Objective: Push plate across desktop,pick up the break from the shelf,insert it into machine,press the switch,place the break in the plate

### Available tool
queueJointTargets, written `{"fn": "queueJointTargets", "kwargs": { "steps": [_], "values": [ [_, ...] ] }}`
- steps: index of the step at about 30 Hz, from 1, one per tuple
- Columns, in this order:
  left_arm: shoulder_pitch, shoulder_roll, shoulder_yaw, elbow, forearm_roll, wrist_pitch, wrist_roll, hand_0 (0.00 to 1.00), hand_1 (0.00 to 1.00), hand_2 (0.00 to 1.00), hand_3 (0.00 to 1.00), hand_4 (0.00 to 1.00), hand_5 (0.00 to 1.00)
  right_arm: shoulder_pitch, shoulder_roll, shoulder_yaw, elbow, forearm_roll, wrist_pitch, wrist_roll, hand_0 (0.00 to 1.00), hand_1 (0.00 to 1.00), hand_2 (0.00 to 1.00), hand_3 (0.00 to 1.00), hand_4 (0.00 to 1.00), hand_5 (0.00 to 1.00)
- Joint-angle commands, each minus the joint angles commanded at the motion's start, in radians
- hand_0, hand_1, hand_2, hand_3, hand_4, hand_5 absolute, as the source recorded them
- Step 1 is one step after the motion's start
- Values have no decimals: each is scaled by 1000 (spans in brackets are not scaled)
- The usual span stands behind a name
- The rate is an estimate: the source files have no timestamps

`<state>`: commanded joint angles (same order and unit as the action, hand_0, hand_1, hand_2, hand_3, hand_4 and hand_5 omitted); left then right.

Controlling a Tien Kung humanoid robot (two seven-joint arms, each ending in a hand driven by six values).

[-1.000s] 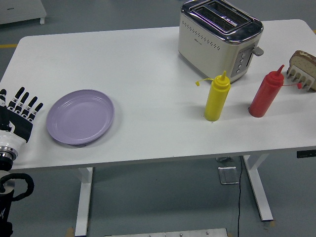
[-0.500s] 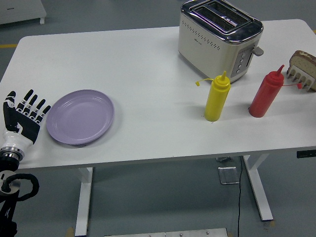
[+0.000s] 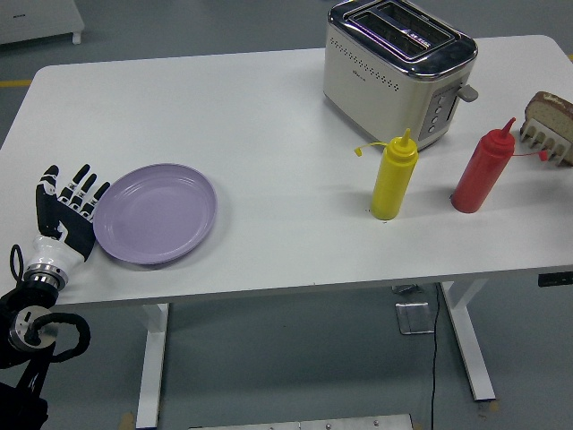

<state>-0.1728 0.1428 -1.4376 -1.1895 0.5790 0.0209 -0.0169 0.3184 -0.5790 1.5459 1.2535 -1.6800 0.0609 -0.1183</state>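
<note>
The left hand (image 3: 70, 208) is reaching in over the near left part of the white table (image 3: 269, 125), its fingers (image 3: 86, 182) extended and slightly spread, holding nothing, with the fingertips lying against the left rim of the lilac plate (image 3: 156, 213). The plate is sitting flat on the near left part of the table, well apart from everything else. At the far side, right of centre, a cream and chrome toaster (image 3: 398, 68) is standing with its two slots facing up and its lever on the right end. Near its front, a yellow squeeze bottle (image 3: 395, 176) is standing upright, and a red squeeze bottle (image 3: 483, 167) is standing upright to its right, the two apart from each other. At the right edge of the table, a slice of bread (image 3: 548, 111) is sitting upright in a pale slotted rack (image 3: 548, 141), just right of the red bottle's nozzle.
</note>
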Motion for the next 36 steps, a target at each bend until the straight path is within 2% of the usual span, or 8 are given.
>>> {"fn": "queueJointTargets", "kwargs": {
  "steps": [8, 19, 20, 25, 26, 31, 32, 36],
  "values": [
    [-9, -10, 36, 7, -9, -2, 0, 889, 929, 995, 901, 660, 998, 41, -4, -80, -28, -69, 14, -38, 915, 872, 891, 901, 790, 332],
    [-47, -34, 104, 12, -28, -4, 0, 887, 929, 996, 901, 661, 998, 135, 8, -191, -84, -134, -7, -70, 880, 852, 867, 895, 797, 333],
    [-51, -36, 111, 13, -29, -4, 0, 886, 929, 995, 900, 660, 998, 146, 11, -203, -92, -145, -9, -73, 804, 784, 788, 831, 795, 333],
    [-79, -37, 169, 19, -43, -4, -2, 886, 929, 995, 900, 660, 998, 208, 23, -265, -145, -212, -16, -90, 804, 784, 788, 831, 795, 333],
    [-84, -36, 181, 19, -46, -3, -2, 886, 928, 995, 900, 660, 998, 218, 26, -276, -154, -222, -15, -92, 714, 709, 704, 753, 787, 325],
    [-102, -35, 226, 19, -58, -4, -4, 886, 928, 995, 900, 660, 998, 258, 35, -314, -196, -257, -9, -101, 714, 709, 704, 753, 787, 325],
    [-106, -36, 235, 20, -60, -4, -4, 886, 927, 995, 900, 660, 998, 267, 38, -321, -207, -264, -6, -103, 666, 674, 655, 724, 785, 315],
    [-122, -43, 267, 25, -70, -3, -5, 886, 927, 995, 900, 660, 998, 293, 45, -342, -247, -289, 0, -110, 666, 674, 655, 724, 785, 315]
  ]
}}
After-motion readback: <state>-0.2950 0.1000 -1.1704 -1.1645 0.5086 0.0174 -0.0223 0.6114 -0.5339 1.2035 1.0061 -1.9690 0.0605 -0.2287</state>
